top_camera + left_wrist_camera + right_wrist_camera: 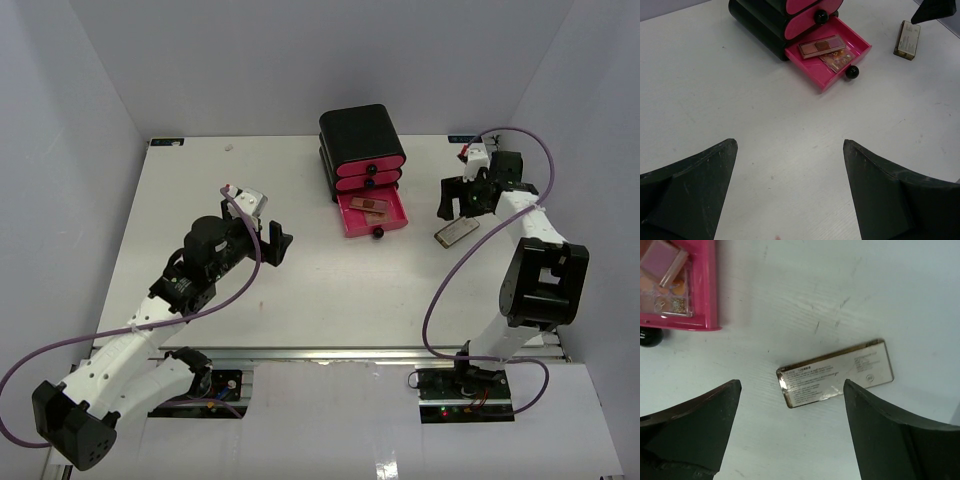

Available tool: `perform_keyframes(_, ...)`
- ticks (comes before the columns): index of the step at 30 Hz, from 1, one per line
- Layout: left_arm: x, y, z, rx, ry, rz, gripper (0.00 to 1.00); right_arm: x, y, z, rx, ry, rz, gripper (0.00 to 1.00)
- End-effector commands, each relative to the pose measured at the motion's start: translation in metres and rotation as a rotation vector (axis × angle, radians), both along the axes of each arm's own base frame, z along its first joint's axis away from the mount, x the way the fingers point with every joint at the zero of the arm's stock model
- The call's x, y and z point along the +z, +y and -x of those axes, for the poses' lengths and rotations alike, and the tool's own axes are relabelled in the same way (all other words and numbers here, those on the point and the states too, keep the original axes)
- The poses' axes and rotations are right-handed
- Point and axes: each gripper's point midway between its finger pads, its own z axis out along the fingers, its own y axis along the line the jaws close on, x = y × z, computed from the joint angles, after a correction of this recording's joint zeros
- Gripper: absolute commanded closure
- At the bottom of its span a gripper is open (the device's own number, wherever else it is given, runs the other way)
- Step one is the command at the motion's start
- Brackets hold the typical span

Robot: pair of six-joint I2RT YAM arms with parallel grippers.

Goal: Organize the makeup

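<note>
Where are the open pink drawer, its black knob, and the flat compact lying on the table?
open pink drawer [812,67]: left wrist view, bare floor.
black knob [852,72]: left wrist view, centre of ball.
flat compact [835,372]: right wrist view, middle of labelled face.

Compact [835,372] label unreadable, pink drawer [709,290] cut by edge, black box [754,25] cropped

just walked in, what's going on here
The right tool hovers open over a flat compact lying on the table, right of the open bottom drawer. Two makeup items already lie in that drawer. The left tool is open over bare table, holding nothing.
</note>
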Motion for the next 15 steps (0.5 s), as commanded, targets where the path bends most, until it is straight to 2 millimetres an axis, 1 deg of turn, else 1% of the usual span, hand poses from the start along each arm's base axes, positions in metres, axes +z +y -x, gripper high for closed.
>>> perform_keyframes(1, 0.014, -0.001, 0.003, -0.016, -0.037, 0.031, 0.02, -0.017, -0.004, 0.004, -0.295, 0.100, -0.112, 0.10)
perform_keyframes(6, 0.014, -0.001, 0.003, -0.016, -0.037, 0.031, 0.02, -0.033, -0.024, -0.005, -0.476, 0.127, -0.087, 0.10)
perform_keyframes(12, 0.013, 0.000, 0.003, -0.014, -0.035, 0.029, 0.02, -0.057, -0.034, -0.007, -0.592, 0.177, -0.075, 0.08)
perform_keyframes(15, 0.013, 0.000, 0.002, -0.010, -0.036, 0.027, 0.02, -0.063, -0.042, -0.008, -0.663, 0.185, -0.064, 0.05)
